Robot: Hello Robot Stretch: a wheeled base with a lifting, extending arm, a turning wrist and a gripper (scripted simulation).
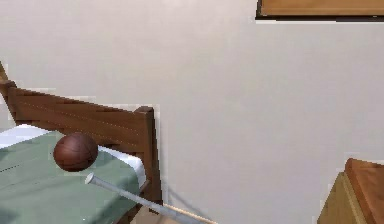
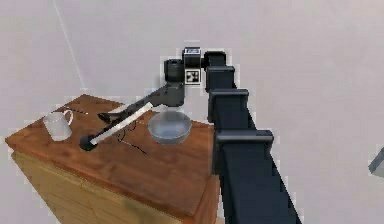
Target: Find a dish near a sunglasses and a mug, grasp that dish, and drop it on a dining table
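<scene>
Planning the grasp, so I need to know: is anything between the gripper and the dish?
Nothing visible does. The gripper shows right at the far rim of the dish on the wooden cabinet. A long slanted rod held in the gripper points down just left of the dish, the mug farther left.

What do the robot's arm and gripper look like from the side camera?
The arm is a dark, square-sectioned bar built of stepped, nested segments. At its far end sit two small white squares with black marks. Left of them, the gripper has a dark body and holds a long pale grey rod.
</scene>
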